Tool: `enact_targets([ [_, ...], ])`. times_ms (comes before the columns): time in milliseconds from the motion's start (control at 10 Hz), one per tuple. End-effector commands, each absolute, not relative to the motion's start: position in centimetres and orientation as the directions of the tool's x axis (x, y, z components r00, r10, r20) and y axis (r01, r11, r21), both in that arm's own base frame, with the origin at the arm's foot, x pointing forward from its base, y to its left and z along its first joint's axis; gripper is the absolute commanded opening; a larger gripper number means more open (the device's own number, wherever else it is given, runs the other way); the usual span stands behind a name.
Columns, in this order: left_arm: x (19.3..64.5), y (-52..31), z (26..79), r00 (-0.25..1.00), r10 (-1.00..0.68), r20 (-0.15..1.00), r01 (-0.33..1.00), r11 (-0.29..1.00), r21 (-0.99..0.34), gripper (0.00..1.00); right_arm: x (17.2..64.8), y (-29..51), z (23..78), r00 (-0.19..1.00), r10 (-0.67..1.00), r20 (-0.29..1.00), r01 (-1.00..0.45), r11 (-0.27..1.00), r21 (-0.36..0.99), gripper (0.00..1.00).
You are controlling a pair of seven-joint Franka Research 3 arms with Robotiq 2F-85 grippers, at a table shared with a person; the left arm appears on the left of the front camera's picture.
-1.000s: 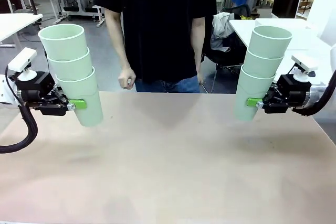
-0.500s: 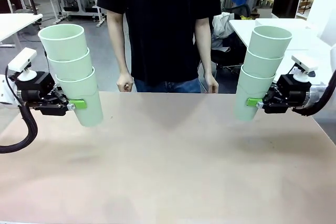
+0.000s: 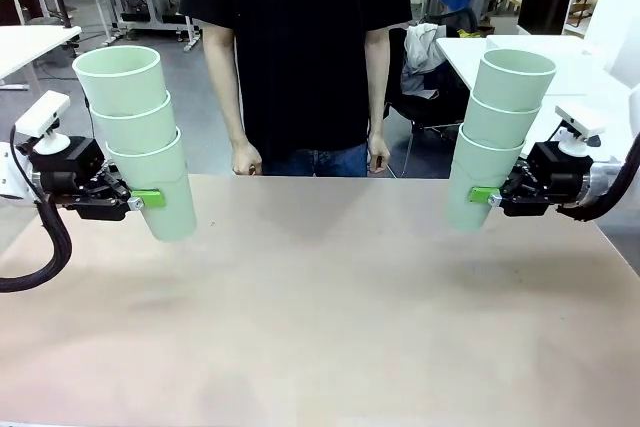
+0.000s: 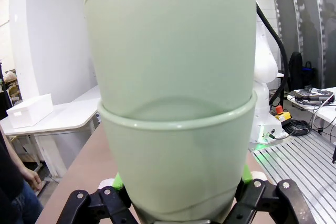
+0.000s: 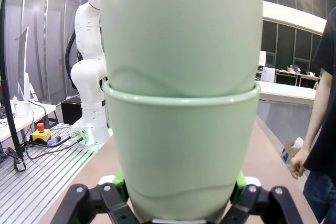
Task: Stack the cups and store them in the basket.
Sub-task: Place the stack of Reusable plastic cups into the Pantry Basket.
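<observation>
The left tool (image 3: 141, 200) clamps the left stack (image 3: 142, 137) of cups, the right tool (image 3: 487, 197) the right stack (image 3: 500, 127). Both lean outward. I'd line them up squarely before nesting.

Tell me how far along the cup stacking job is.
Done: six cups nested into two stacks of three. In hand: left gripper holds the left stack, right gripper holds the right stack, both above the table. Left: merging both stacks, then the basket.

The pale beige table (image 3: 320, 327) carries soft shadows.
</observation>
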State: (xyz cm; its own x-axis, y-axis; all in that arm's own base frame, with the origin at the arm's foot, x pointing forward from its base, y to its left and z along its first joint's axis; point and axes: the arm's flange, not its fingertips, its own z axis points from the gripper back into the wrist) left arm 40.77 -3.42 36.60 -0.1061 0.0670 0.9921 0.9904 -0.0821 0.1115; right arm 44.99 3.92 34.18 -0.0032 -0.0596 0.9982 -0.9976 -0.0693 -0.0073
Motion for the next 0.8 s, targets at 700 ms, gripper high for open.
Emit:
enact_targets([
  [700,40.67,-3.37,37.26,-0.109,0.076,0.991,0.990,-0.085,0.115,0.87,44.97,4.12,34.59,-0.011,-0.060,0.998,-0.997,-0.073,-0.015,0.85],
])
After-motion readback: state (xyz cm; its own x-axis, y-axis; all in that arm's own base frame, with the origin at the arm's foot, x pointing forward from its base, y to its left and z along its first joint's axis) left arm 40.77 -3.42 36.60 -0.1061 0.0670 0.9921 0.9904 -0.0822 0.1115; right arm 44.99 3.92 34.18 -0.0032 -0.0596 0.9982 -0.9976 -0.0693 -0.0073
